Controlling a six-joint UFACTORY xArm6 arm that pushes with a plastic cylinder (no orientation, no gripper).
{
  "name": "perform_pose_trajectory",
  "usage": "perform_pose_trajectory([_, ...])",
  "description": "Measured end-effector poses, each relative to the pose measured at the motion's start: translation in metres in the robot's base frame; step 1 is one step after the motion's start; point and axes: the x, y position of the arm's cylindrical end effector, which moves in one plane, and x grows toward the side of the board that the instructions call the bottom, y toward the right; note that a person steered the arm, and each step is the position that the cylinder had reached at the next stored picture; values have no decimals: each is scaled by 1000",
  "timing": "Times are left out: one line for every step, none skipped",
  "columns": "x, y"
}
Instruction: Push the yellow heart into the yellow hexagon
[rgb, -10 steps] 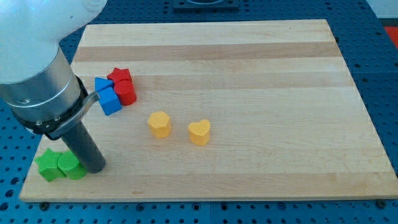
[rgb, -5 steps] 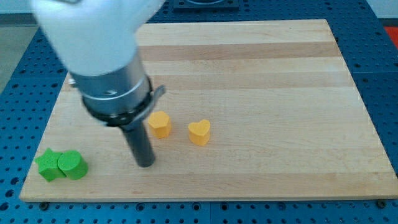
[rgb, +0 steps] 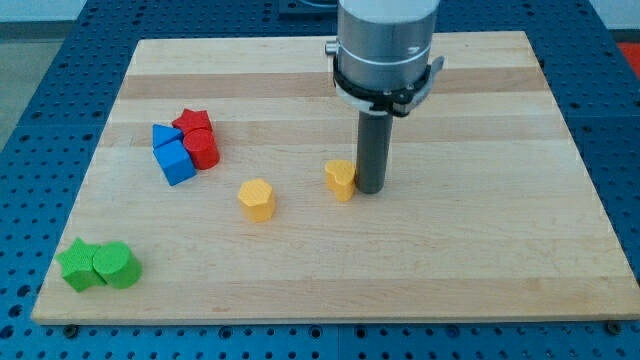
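Note:
The yellow heart (rgb: 340, 179) lies near the board's middle. My tip (rgb: 369, 188) stands right against the heart's right side, touching it. The yellow hexagon (rgb: 257, 199) lies to the heart's left and a little lower, about a block's width of bare wood between them. The dark rod hangs from the grey cylinder at the view's top.
A red star (rgb: 190, 123), a red cylinder (rgb: 203, 149) and two blue blocks (rgb: 173, 153) cluster at the left. Two green blocks (rgb: 98, 265) sit at the board's bottom left corner. The wooden board (rgb: 480, 250) rests on a blue perforated table.
My tip has swept from the bottom left across to the heart's right side. The heart has shifted up and to the right. The hexagon has barely moved.

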Motion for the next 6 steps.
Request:
perform_pose_trajectory([-7, 2])
perform_pose_trajectory([-7, 6])
perform_pose_trajectory([-7, 0])
perform_pose_trajectory([-7, -23])
perform_pose_trajectory([-6, -54])
perform_pose_trajectory([-2, -81])
